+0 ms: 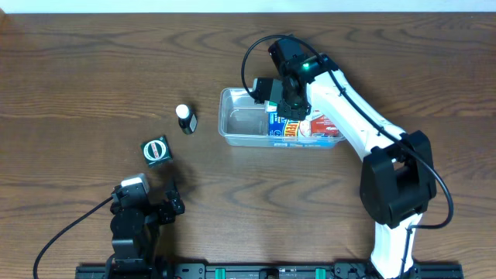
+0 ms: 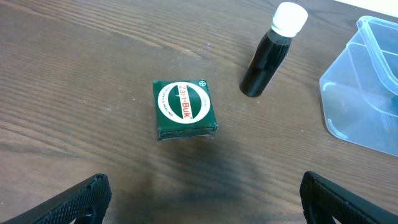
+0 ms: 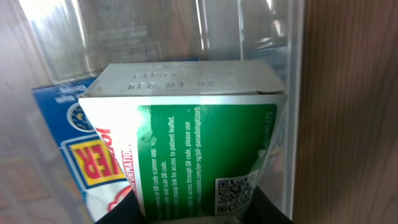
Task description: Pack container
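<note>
Overhead, tub (image 1: 242, 124): clear, mid-table, right of centre; left half bare.
Overhead, right gripper (image 1: 282, 102): over the tub's middle.
Overhead, left gripper (image 1: 144, 203): near the front edge, well apart from the tub.
Left wrist, grip: fingers spread wide, nothing btwn them.
Left wrist, loose items: small green box (image 2: 184, 111) flat on the table, black bottle (image 2: 270, 53) w/ white cap upright beyond it; tub corner at right edge.
Right wrist, grip: pinching a green-white carton (image 3: 186, 143) by its near end.
Right wrist, placing: carton is within the tub walls, beside/over a blue carton (image 3: 65, 146); we can't tell if it touches the floor.
Progress: we judge approx. half done; 1 item in, 1 going in, 2 left on the table.
Count: 1 tub, 2 cartons, 1 small box, 1 bottle.
</note>
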Motion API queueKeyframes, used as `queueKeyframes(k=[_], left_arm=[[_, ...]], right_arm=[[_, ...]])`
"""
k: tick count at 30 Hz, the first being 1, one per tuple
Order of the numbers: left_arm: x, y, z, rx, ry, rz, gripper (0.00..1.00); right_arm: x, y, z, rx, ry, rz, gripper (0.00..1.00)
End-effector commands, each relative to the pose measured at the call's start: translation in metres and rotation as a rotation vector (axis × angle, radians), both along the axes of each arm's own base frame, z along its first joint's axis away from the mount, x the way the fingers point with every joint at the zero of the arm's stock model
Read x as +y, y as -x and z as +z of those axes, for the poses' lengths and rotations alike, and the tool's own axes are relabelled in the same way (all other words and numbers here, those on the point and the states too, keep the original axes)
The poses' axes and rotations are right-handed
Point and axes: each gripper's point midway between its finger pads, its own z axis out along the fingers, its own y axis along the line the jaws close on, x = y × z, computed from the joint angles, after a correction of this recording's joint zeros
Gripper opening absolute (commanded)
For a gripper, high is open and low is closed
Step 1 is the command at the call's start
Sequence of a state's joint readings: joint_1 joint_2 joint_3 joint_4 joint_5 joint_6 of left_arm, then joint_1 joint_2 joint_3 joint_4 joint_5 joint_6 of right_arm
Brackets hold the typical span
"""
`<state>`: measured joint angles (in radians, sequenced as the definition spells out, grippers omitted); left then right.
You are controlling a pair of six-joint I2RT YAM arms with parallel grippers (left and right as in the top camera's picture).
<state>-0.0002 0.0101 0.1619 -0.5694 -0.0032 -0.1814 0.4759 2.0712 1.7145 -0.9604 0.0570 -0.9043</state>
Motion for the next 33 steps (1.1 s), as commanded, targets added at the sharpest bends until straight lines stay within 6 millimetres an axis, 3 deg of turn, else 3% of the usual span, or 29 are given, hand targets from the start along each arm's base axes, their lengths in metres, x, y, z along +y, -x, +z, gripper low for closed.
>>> queueKeyframes(k=[1,7,10,14,16,19,23,26,30,33], left_arm=[[0.002,0.0,-0.004,0.005,-0.018,0.002,0.98],[0.002,0.0,-0.004,0.005,-0.018,0.002,0.98],[0.002,0.0,-0.004,0.005,-0.018,0.002,0.98],[0.002,0.0,-0.004,0.005,-0.018,0.002,0.98],[0.002,0.0,-0.004,0.005,-0.018,0.002,0.98],[0.002,0.0,-0.004,0.005,-0.018,0.002,0.98],[0.002,0.0,-0.004,0.005,-0.018,0.002,0.98],[0.002,0.0,-0.004,0.005,-0.018,0.002,0.98],[0.002,0.0,-0.004,0.005,-0.018,0.002,0.98],[0.002,0.0,-0.004,0.005,-0.018,0.002,0.98]], right_arm=[[0.0,-0.002,-0.009,0.004,0.023,0.052,0.18],[0.004,-0.003,-0.021,0.017,0.027,0.074,0.22],[-0.002,-0.006,-0.022,0.005,0.054,0.069,0.3],[-0.01,-0.015,-0.02,-0.033,0.089,0.049,0.6],[-0.007,-0.02,-0.013,-0.061,0.074,0.013,0.63],[0.009,-0.033,0.011,-0.131,-0.021,-0.108,0.62],[0.036,-0.037,0.061,-0.17,-0.216,-0.237,0.63],[0.037,-0.039,0.102,-0.21,-0.33,-0.375,0.59],[0.002,-0.049,0.141,-0.237,-0.486,-0.685,0.65],[-0.054,-0.058,0.154,-0.207,-0.608,-1.082,0.68]])
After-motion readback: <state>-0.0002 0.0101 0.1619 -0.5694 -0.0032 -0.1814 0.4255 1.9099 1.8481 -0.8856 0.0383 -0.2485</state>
